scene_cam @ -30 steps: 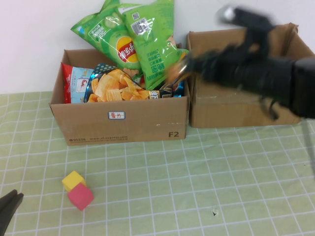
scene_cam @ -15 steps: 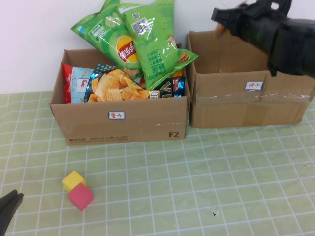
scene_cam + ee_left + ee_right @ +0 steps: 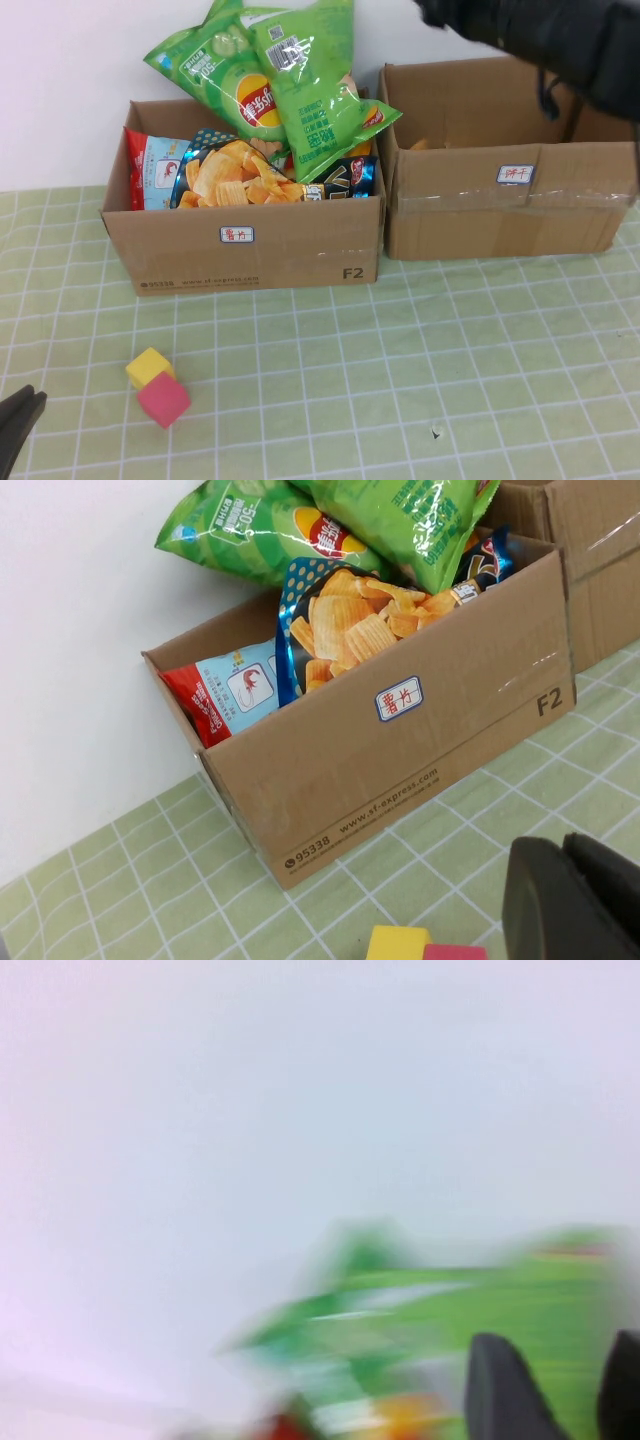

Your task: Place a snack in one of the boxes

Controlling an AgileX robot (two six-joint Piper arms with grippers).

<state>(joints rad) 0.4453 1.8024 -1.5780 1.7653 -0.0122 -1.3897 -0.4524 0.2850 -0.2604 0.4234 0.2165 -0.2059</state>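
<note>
Two cardboard boxes stand at the back. The left box (image 3: 250, 250) is full of snack bags: green chip bags (image 3: 300, 80), an orange-and-blue bag (image 3: 235, 172) and a red-and-blue bag (image 3: 150, 165). The right box (image 3: 500, 215) holds a small orange snack (image 3: 418, 144) by its left wall. My right gripper (image 3: 432, 12) is high above the right box's back left corner. In the right wrist view it (image 3: 560, 1390) is open and empty, with a blurred green bag behind it. My left gripper (image 3: 18, 425) is shut and low at the table's front left; it also shows in the left wrist view (image 3: 565, 880).
A yellow block (image 3: 148, 366) and a red block (image 3: 163, 399) lie together on the green checked cloth (image 3: 400, 360) at the front left, near my left gripper. Both boxes stand against the white wall. The left box (image 3: 400, 730) also fills the left wrist view.
My right arm swung from the left box's right edge over the right box, then rose towards the wall. An orange snack now lies in the right box. The left arm has not moved.
</note>
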